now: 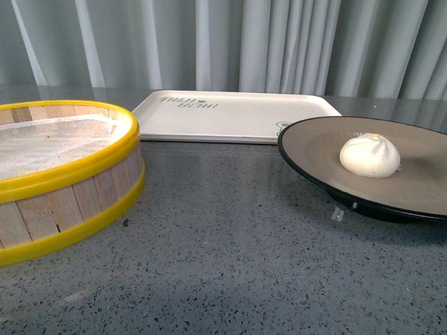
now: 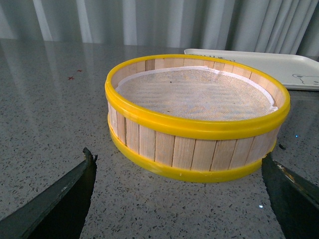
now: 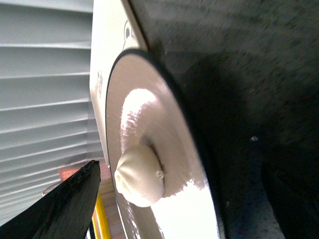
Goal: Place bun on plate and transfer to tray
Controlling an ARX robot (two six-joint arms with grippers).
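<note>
The white pleated bun [image 1: 369, 155] sits on the tan inside of the black-rimmed plate [image 1: 314, 150] at the right, which stands on the table. The cream tray [image 1: 230, 115] lies flat at the back middle, its front right corner next to the plate's far rim. Neither arm shows in the front view. In the right wrist view my right gripper [image 3: 174, 214] is shut on the plate [image 3: 134, 104], with one dark finger [image 3: 70, 204] over the bun [image 3: 139, 175] side. My left gripper [image 2: 179, 199] is open and empty, low over the table.
A yellow-rimmed wooden steamer basket [image 1: 70, 202] with a white cloth liner stands at the left; in the left wrist view it [image 2: 194, 149] is just beyond my open fingers. The tray's corner [image 2: 279, 67] shows behind it. Grey curtains hang behind the speckled grey table [image 1: 230, 244].
</note>
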